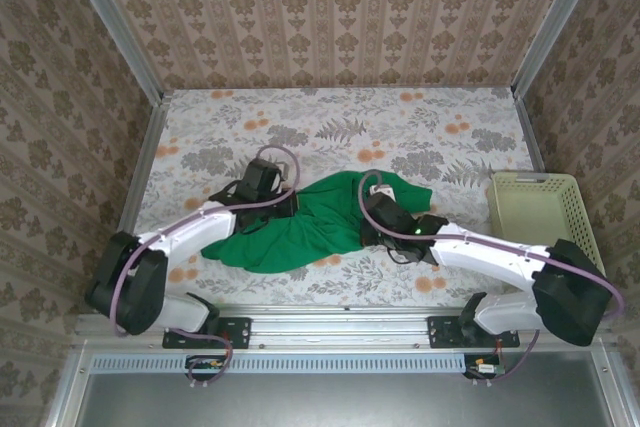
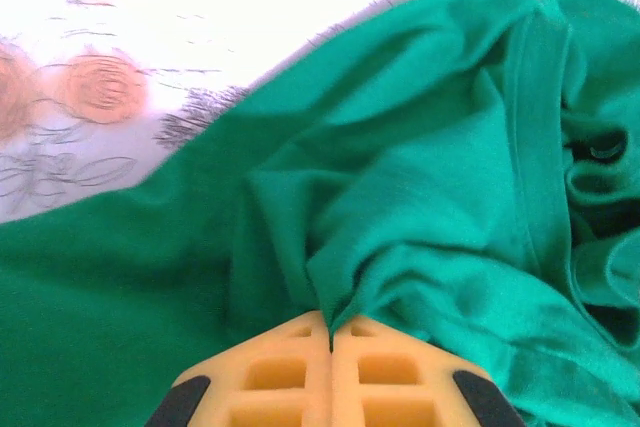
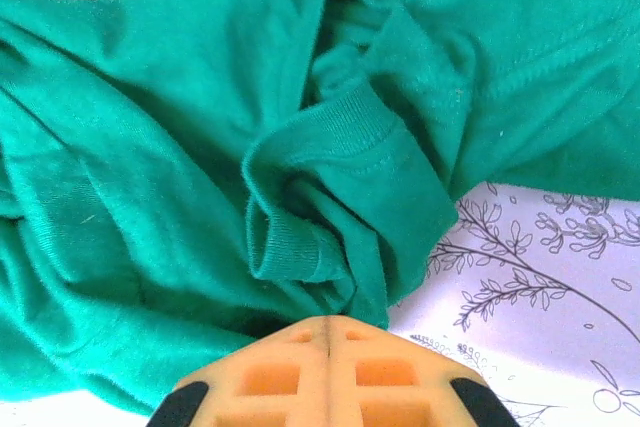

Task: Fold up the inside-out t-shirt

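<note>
T-shirt (image 1: 300, 232): lies in a crumpled heap on the flowered table (image 1: 420, 127), near the front edge, between my two arms.
Long axis: from the overhead view the heap runs from near-left to far-right, with the wider mass toward the left.
Left gripper (image 2: 331, 332): pads pressed together near the middle of the heap; a fold of green cloth gathers right into the seam between them, so I read it as pinching the t-shirt.
Right gripper (image 3: 328, 325): pads likewise closed at the right side of the heap, cloth bunching into the tips just below a ribbed band (image 3: 340, 137).
Which way the cloth lies: ahead of both sets of fingers and out to either side.
Nearer arm: neither; each is already at the cloth.
Next move, my judgement: let go with the right gripper and bring the two grippers closer together.
Basket (image 1: 535, 209): well off to the right, apart from the cloth.
</note>
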Motion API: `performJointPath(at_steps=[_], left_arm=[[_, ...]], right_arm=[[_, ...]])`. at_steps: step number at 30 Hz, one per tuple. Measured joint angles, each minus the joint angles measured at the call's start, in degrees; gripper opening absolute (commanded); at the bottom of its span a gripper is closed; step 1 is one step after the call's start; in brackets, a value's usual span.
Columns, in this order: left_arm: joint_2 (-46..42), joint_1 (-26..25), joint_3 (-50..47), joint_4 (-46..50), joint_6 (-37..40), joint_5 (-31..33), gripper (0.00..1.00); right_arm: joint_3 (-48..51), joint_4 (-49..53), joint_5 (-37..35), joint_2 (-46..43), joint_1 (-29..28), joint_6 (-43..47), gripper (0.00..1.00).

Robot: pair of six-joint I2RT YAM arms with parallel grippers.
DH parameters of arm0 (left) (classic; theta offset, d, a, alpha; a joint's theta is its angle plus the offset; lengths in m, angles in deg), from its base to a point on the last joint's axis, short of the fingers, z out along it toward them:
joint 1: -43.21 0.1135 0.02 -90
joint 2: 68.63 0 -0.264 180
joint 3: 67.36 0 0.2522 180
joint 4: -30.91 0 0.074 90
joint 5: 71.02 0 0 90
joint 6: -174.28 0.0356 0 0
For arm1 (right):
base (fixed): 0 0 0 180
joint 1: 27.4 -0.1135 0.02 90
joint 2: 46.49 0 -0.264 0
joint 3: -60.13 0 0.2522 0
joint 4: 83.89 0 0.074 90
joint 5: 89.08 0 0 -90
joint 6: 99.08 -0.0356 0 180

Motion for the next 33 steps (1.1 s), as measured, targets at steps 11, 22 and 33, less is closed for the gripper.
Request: performJointPath(at_steps=[11,22,33], left_arm=[[-6.86,-12.26,1.33,9.94,0.26,8.09,0.58],[-0.42,-12.09,-2.14,0.96,-4.74,4.90,0.37],[0.22,-10.16,-4.98,-4.55,-6.38,2.49,0.03]], right_arm=[[-4.17,-1.09,3.78,2.21,0.07,1.16,0.49],[-6.47,-7.48,11.87,14.21,1.55,1.79,0.44],[-10.14,-10.80,14.73,18.56,4.63,2.03,0.37]])
